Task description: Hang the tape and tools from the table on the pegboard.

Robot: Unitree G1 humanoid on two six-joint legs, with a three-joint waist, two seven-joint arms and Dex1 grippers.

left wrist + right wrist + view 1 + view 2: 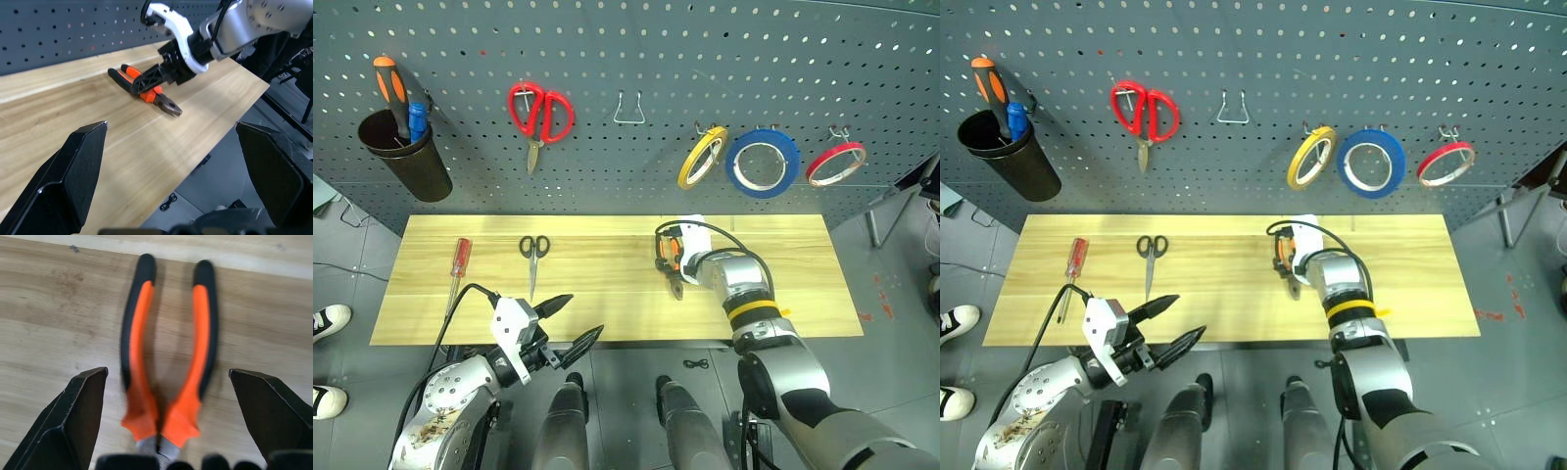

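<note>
Pegboard [636,59], wide dark grey-blue perforated wall panel with metal hooks: my destination for every item, standing upright behind the surface. Already hanging on it: blue flat ring of tape [763,163], between a yellow tape ring [701,157] and a red tape ring [835,164], so I judge the tape part done. One bare wire hook [628,110] sits free between the large red-handled scissors [539,116] and the yellow ring.

Surface [607,323], long top of light yellowish wooden planks: holds the three tools left to hang.

Black cup [406,152] on the board's left end, holding an orange-and-black screwdriver; not mine to move.

Right end effector [161,81]: fingers spread wide, straddling the pliers without a grip yet, angled down so the fingers can close across both handles.

Left end effector [570,324]: open, empty, parked at the surface's near edge, clear of the work.

Pliers with orange-and-black handles [168,352]: flat on the surface right of centre, handles toward the board.

Slim screwdriver with clear red handle [458,269]: flat at the left end.

Small black-handled scissors [533,257]: just right of it, apart.

Obstructions: none between pliers and free hook, as far as I can judge.
</note>
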